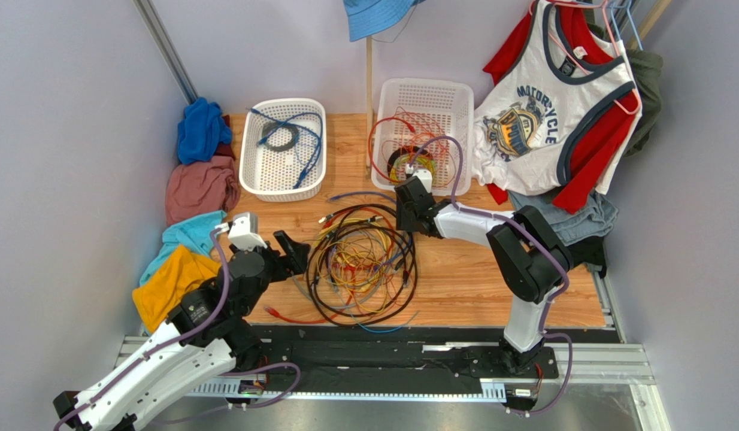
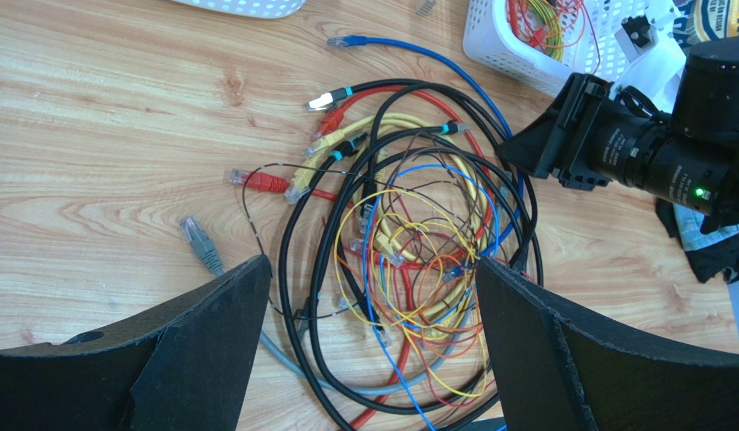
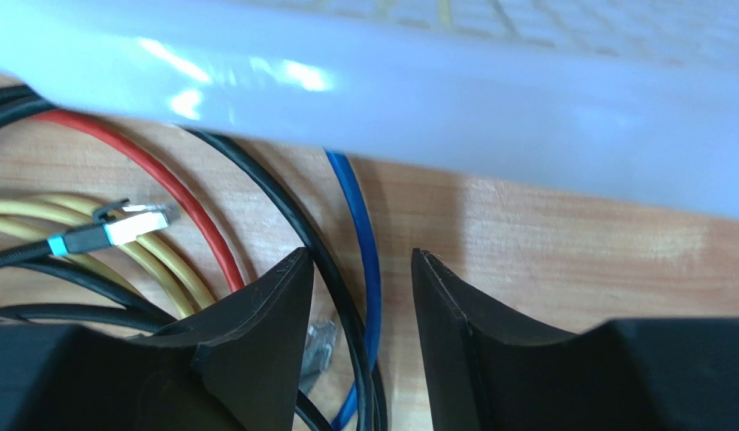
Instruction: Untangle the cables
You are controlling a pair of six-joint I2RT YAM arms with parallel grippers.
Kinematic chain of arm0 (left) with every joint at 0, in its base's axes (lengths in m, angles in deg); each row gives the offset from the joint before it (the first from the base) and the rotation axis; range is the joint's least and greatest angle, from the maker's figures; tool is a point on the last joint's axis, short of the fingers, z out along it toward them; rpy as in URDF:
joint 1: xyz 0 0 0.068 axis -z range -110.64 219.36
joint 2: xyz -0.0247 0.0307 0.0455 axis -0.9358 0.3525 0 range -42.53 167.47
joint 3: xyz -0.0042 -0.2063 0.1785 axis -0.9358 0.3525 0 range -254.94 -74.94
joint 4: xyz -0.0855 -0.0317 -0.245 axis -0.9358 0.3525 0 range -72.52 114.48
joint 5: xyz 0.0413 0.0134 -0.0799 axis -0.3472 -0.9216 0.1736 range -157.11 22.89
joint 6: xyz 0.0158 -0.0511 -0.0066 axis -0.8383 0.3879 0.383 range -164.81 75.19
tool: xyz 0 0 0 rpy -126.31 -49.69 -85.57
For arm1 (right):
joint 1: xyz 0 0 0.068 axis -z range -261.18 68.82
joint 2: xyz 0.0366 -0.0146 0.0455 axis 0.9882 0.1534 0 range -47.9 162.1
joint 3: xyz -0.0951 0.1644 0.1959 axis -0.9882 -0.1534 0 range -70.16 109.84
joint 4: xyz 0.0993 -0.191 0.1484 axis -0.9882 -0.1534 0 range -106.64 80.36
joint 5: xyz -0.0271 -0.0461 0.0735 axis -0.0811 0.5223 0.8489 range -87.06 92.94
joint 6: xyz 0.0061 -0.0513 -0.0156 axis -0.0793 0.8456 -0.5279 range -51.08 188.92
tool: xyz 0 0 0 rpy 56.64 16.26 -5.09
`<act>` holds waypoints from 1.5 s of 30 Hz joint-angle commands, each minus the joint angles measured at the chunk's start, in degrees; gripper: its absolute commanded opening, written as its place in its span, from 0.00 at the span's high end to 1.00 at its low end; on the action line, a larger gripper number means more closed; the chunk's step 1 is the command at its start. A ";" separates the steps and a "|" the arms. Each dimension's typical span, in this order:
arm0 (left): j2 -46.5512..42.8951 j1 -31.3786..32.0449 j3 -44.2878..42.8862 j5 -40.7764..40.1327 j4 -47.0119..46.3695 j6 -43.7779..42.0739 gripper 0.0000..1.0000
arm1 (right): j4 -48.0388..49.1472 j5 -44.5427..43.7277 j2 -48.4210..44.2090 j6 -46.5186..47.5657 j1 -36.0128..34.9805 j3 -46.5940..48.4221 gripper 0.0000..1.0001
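The cables (image 1: 362, 260) lie in a tangled heap of black, blue, red, orange and yellow loops on the wooden table. My left gripper (image 1: 292, 251) is open and empty, just left of the heap; in the left wrist view its fingers straddle the tangle (image 2: 409, 260) from above, gripper (image 2: 371, 262). My right gripper (image 1: 403, 214) is low at the heap's top right edge, beside the right basket. In the right wrist view the gripper (image 3: 360, 256) is partly open, with a blue cable (image 3: 362, 224) and a black cable (image 3: 292, 215) running between the fingers, not pinched.
A white basket (image 1: 256, 171) at back left holds a blue cable and a black ring coil. A second white basket (image 1: 463, 94) holds red and orange wires and a coil. Clothes (image 1: 198, 189) pile along the left; a shirt (image 1: 553, 108) hangs at right.
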 commanded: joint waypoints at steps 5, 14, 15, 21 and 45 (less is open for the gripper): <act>1.52 -0.25 0.61 -0.32 -2.82 -0.91 0.07 | 4.72 -0.39 -2.12 0.15 0.59 -1.94 0.51; 4.16 -0.25 1.13 0.90 -5.37 -0.82 0.07 | 4.90 -4.34 -15.32 0.50 0.85 -5.30 0.46; 4.59 -0.25 1.22 1.25 -5.72 -0.74 0.07 | 4.37 -4.78 -15.06 0.68 0.94 -4.33 0.46; 5.65 -0.25 0.43 2.22 -5.38 -0.65 0.07 | 0.06 -6.80 -7.07 1.56 2.35 -0.63 0.48; 5.04 -0.25 1.31 3.28 -4.67 0.76 0.08 | 4.55 -6.36 -5.91 0.33 -2.74 -4.59 0.50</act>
